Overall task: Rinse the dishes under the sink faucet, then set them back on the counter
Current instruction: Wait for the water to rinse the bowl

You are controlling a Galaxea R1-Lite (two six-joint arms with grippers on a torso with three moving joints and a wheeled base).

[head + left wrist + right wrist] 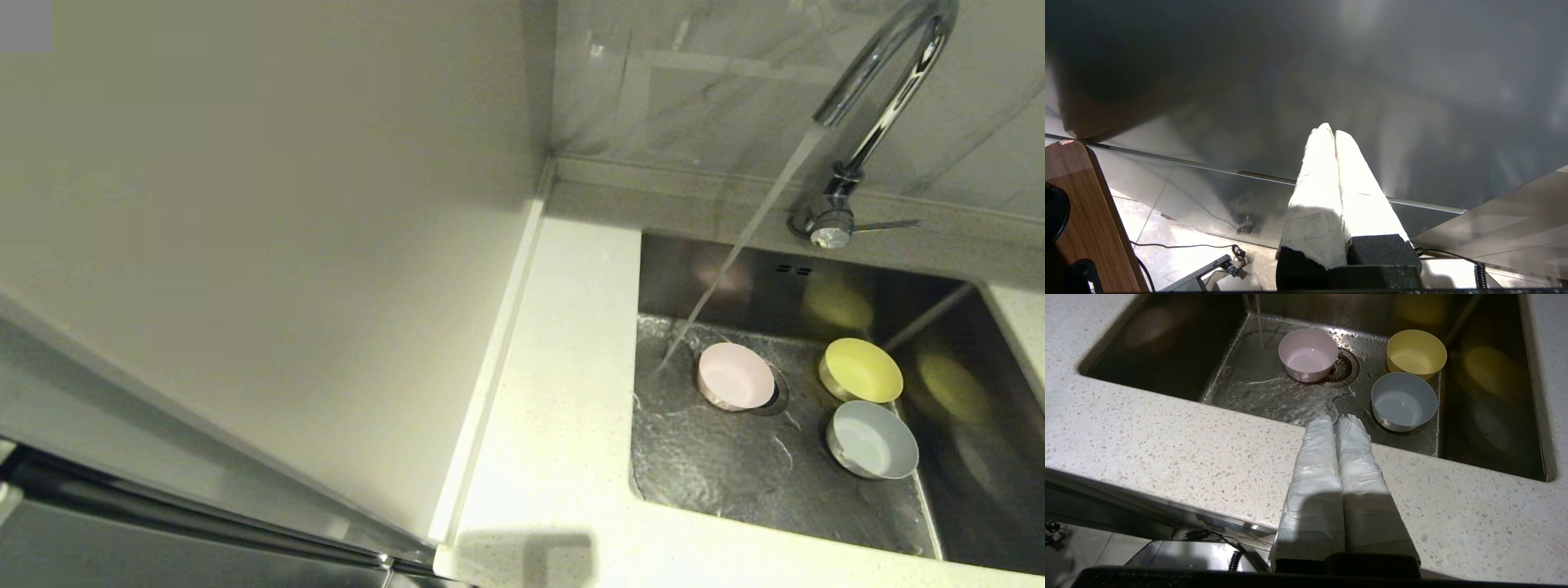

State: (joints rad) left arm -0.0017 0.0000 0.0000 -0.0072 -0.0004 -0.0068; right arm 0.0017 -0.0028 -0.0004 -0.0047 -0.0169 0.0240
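Note:
Three small bowls stand upright in the steel sink [718, 474]: a pale pink bowl [735, 376] [1308, 354] beside the drain strainer [1345, 368], a yellow bowl [861, 370] [1416, 352] at the right, and a grey-blue bowl [872, 438] [1403, 400] nearest me. The chrome faucet [882, 98] runs; its stream lands on the sink floor just left of the pink bowl. My right gripper [1337, 418] is shut and empty, hovering over the counter's [1167, 445] front edge, short of the grey-blue bowl. My left gripper [1331, 131] is shut and empty, low beside a dark panel.
A plain off-white vertical panel [245, 245] stands left of the counter strip [555, 392]. The faucet's thin lever [886, 224] points right. A metal bar [204, 523] runs below the panel. Cables lie on the floor [1180, 245] beneath the left arm.

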